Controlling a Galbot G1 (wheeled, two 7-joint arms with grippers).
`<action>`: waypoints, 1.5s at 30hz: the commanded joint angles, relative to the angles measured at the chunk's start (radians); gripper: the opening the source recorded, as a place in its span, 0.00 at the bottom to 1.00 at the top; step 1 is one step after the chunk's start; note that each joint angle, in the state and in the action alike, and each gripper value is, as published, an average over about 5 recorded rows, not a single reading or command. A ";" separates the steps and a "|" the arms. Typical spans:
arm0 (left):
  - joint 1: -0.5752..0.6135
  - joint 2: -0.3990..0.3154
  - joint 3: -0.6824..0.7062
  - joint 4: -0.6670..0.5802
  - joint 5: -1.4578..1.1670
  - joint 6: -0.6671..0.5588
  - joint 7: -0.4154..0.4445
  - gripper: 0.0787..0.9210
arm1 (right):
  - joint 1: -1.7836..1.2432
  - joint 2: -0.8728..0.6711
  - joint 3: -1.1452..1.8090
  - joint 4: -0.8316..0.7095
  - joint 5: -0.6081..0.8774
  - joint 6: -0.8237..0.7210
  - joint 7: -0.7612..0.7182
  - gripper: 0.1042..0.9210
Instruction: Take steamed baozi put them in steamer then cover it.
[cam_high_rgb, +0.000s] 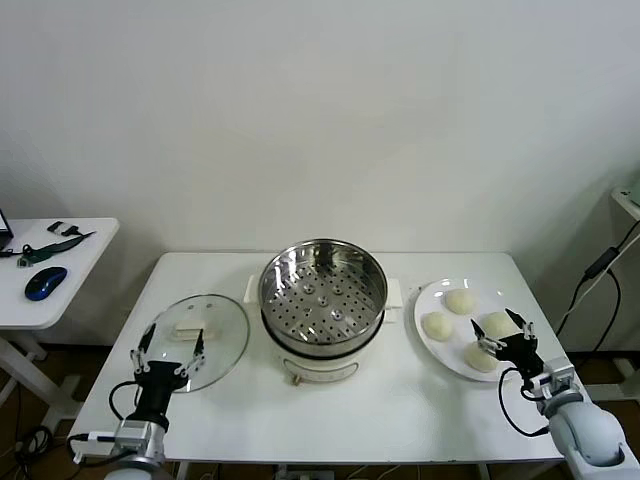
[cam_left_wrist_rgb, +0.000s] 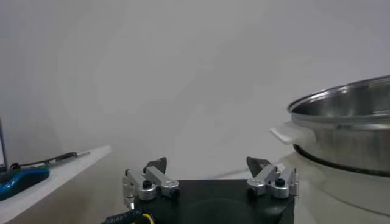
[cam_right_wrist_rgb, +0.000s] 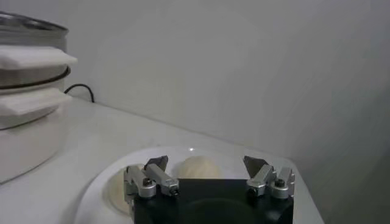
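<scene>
Head view shows the right gripper spread wide over four creamy-white round baozi, apparently poised to pick one, while the left gripper waits wide by the clear glass lid.

White counter seen centre, w/ flat white plate near its right edge. Side table at left, blue mouse and dark cable noted on it.

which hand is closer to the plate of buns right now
The right hand, open, hovers over the near edge of the plate by the buns. The left hand, also open, is across the steamer, by the glass lid.
</scene>
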 joint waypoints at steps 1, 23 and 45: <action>-0.002 0.000 0.010 -0.003 0.007 0.002 0.000 0.88 | 0.265 -0.236 -0.138 -0.161 -0.189 -0.085 -0.400 0.88; -0.019 -0.002 0.009 0.010 0.000 0.028 -0.025 0.88 | 1.208 0.022 -0.872 -0.900 -0.713 0.231 -0.895 0.88; -0.026 0.002 -0.007 0.032 0.000 0.027 -0.024 0.88 | 1.240 0.287 -0.810 -1.183 -0.945 0.325 -0.846 0.88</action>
